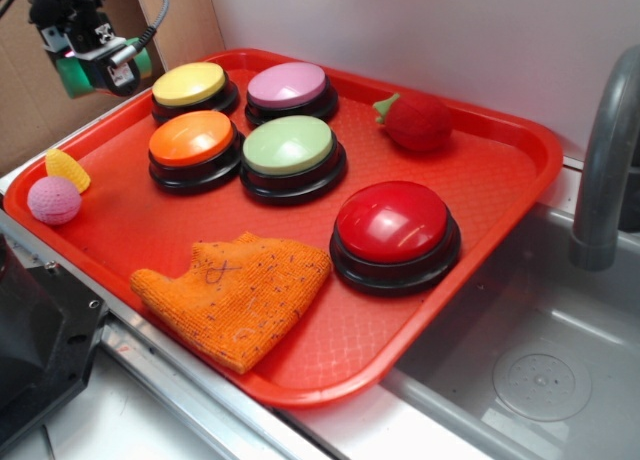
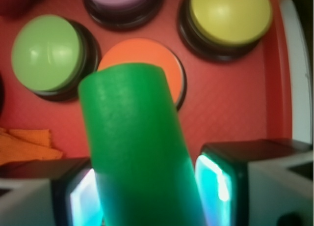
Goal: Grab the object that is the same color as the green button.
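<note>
The green object (image 2: 137,147), a dark-green cylinder, fills the middle of the wrist view, wedged between the two fingers of my gripper (image 2: 147,191), which is shut on it. In the exterior view the gripper (image 1: 100,65) hangs raised over the tray's back left corner, and the object (image 1: 70,77) shows as a green patch between the fingers. The green button (image 1: 288,145), a pale green dome on a black base, sits mid-tray, to the right of and below the gripper. It shows as the green button (image 2: 46,53) at upper left in the wrist view.
The red tray (image 1: 500,160) also holds a yellow button (image 1: 189,84), orange button (image 1: 191,138), pink button (image 1: 287,84), red button (image 1: 392,222), red strawberry toy (image 1: 415,122), orange cloth (image 1: 235,295), pink ball (image 1: 54,200) and yellow corn toy (image 1: 67,169). A faucet (image 1: 605,160) and sink (image 1: 540,360) lie right.
</note>
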`<state>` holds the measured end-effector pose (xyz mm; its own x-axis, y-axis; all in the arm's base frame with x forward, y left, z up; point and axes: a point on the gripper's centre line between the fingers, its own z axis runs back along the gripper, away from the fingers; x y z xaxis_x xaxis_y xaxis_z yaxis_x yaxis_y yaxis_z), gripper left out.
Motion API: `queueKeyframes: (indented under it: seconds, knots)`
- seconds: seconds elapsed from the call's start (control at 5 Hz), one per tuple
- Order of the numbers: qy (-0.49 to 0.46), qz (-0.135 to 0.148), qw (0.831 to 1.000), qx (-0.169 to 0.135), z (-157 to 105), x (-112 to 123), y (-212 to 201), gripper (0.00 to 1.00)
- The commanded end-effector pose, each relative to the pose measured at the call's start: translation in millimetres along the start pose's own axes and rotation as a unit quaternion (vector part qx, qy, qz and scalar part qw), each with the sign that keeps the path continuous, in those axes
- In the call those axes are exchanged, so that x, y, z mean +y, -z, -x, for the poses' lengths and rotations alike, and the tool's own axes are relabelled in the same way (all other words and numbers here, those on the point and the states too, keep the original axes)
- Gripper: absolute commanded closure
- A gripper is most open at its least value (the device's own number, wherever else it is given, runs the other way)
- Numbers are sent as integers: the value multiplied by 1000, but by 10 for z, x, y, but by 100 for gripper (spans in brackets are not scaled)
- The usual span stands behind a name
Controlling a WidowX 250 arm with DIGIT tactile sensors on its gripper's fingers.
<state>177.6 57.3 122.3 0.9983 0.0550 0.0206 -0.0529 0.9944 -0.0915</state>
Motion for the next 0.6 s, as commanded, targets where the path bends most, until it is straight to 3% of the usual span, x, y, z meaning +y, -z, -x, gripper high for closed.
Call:
queueKeyframes:
  seconds: [0.0, 0.2, 0.4]
  knots:
    - [-10, -11, 1000, 16, -37, -667, -117, 100]
    - [-25, -28, 999, 4, -31, -772, -57, 100]
    - [-74, -29, 996, 34, -61, -587, -12, 83]
